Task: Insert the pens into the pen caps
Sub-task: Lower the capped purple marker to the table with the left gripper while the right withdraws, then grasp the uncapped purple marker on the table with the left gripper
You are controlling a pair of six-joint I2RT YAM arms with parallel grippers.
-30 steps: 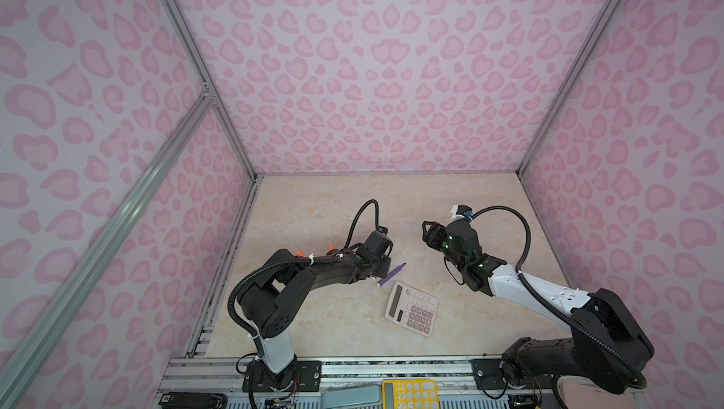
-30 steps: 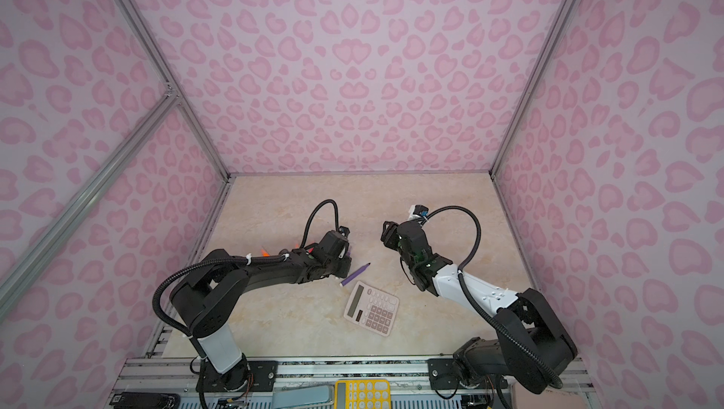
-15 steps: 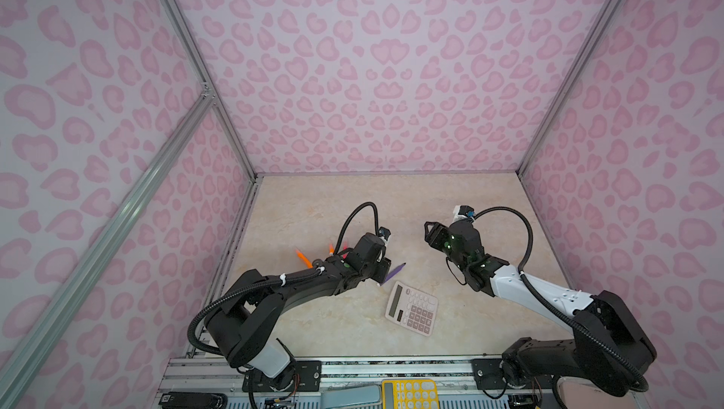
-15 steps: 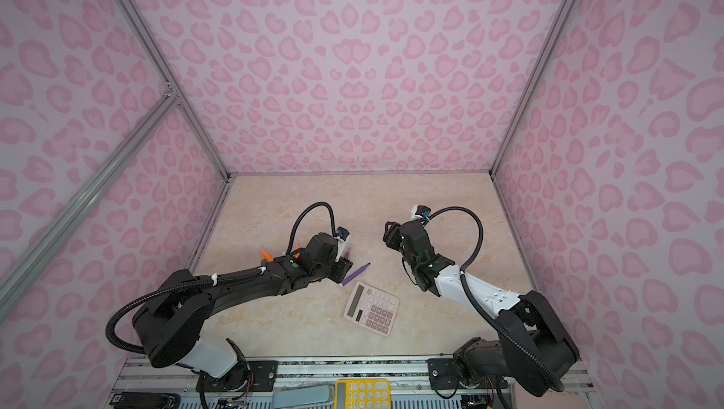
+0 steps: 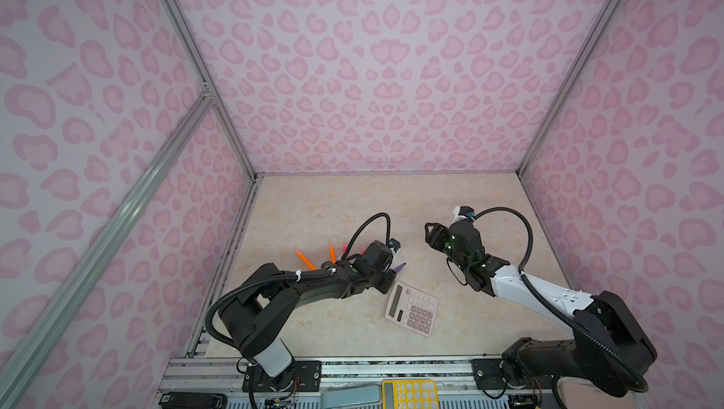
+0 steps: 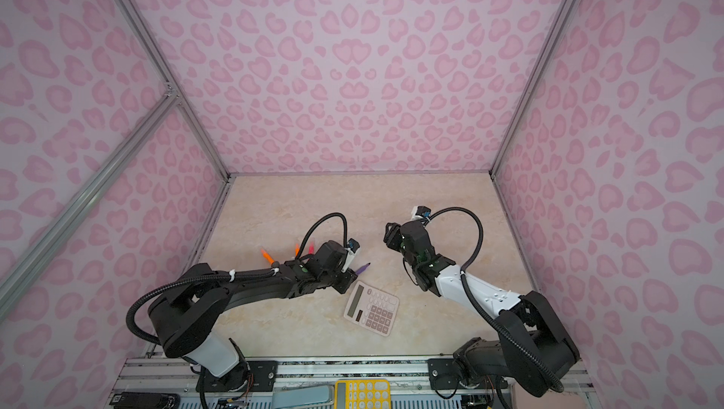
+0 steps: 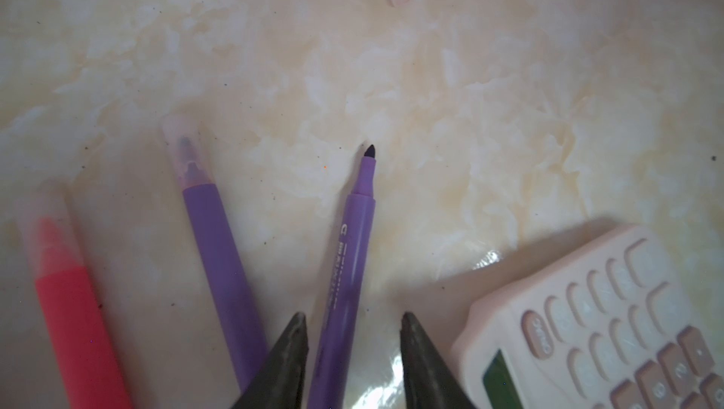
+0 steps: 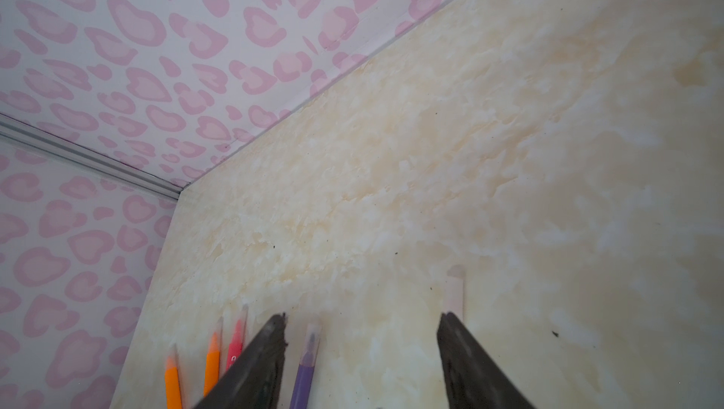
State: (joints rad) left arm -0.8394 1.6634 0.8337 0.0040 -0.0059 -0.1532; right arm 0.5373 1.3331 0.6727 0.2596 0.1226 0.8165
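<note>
The left tool (image 7: pixel 352 315) straddles the uncapped purple pen (image 7: pixel 354 238), jaws apart, not gripping. It looks light, stiff and slick (best taken mid-barrel). The right tool (image 8: pixel 362 315) gapes empty.

You had a pale pink calculator (image 5: pixel 411 309) lying flat and askew on the cream marble-patterned tabletop (image 5: pixel 344 207), keys up, with its display on the side nearer the left wall. The left wrist view caught one corner of that calculator (image 7: pixel 587 328) up close. Walls (image 5: pixel 372 54) papered in pink heart-like spots stood around the table, braced by aluminium frame bars (image 5: pixel 98 246). Past the metal rail (image 5: pixel 391 366) at the table's near edge, a yellow calculator (image 5: pixel 409 394) sat just beside a grey-blue object (image 5: pixel 350 397), possibly a case, though it was too cropped to tell.
</note>
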